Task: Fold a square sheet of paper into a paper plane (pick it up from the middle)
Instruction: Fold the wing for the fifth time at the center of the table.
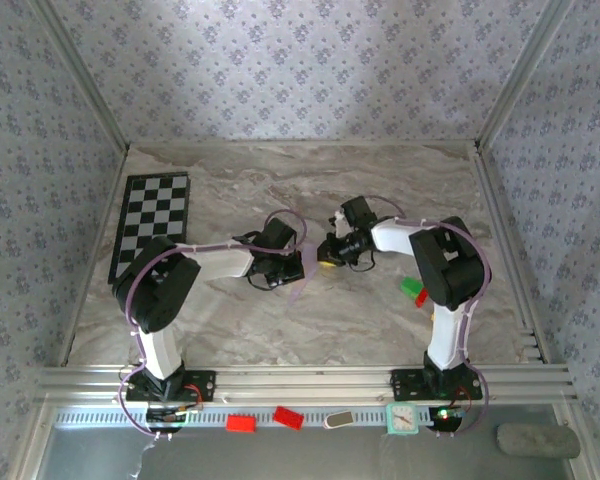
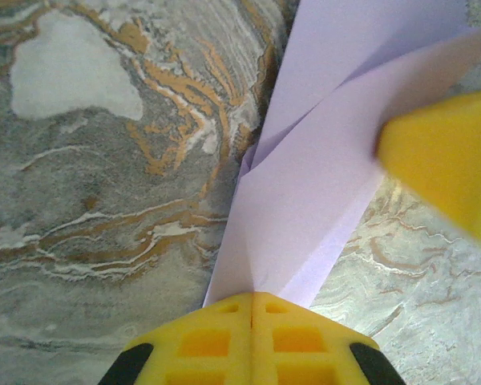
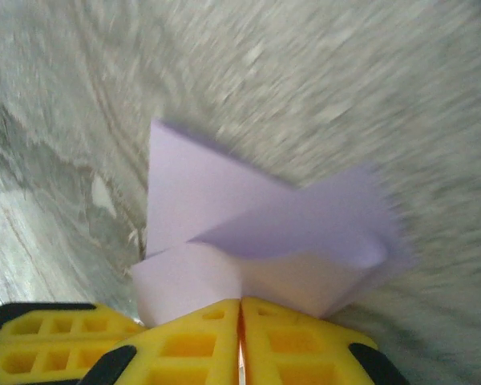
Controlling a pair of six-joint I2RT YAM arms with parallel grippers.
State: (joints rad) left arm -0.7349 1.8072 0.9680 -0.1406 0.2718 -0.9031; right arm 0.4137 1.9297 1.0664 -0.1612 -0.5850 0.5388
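Mid-counter (image 1: 230, 330): part-folded lilac paper (image 1: 300, 272) (image 2: 321, 184) (image 3: 248, 233), pinched from both sides. At left gripper (image 1: 283, 262) (image 2: 252, 337): fingers pressed together on narrow end of paper, no gap. At right gripper (image 1: 326, 256) (image 3: 240, 337): likewise closed tight, clamping folded flaps. Grippers just beside each other. By right arm: green and red blocks (image 1: 413, 292). Far left: checkerboard (image 1: 155, 220), well apart from paper.

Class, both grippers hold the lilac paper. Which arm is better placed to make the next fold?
Probably the right. The left gripper grips the paper at its narrow end, anchoring it; the right gripper holds a loose, curled flap it could fold over.
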